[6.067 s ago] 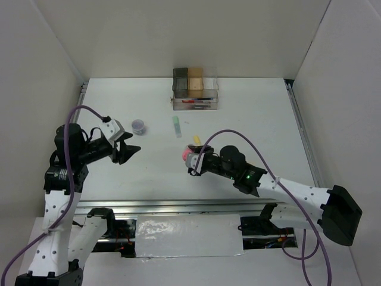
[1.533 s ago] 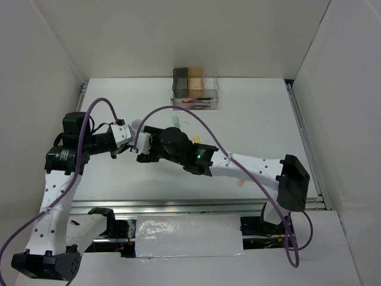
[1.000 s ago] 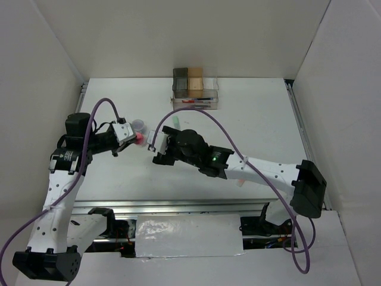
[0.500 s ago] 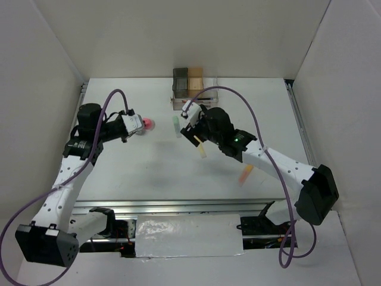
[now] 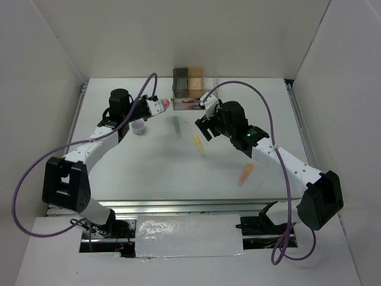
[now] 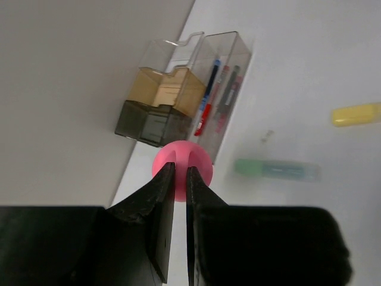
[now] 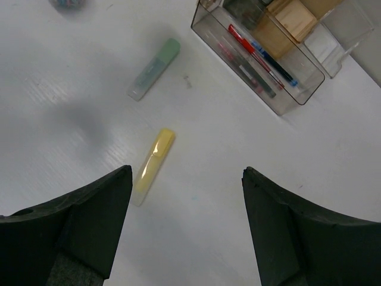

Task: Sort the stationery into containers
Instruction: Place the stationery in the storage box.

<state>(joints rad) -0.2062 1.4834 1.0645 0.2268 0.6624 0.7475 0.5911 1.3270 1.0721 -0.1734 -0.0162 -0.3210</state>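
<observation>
From above, the pens (image 5: 193, 101) already lie in the long clear tray (image 5: 213, 97) at the far edge, just in front of the box cluster (image 5: 188, 80). The green marker (image 5: 177, 126), yellow marker (image 5: 200, 146), orange marker (image 5: 246, 173) and purple pot (image 5: 138, 126) lie loose on the tabletop (image 5: 149, 173), so by my reckoning well over half the sorting is left. The left arm stretches far and rightward, its left pincer (image 5: 161, 105) nipping the pink stubby cylinder (image 5: 162, 104) just left of the boxes. The right arm reaches far-left, and its right pincer (image 5: 205, 125) hangs between the tray and the yellow marker. The left wrist view shows the jaws narrow, clamped on the pink cylinder, in the air, near the dark grey box (image 6: 152, 124). The right wrist view shows wide, empty jaws above the yellow marker.
</observation>
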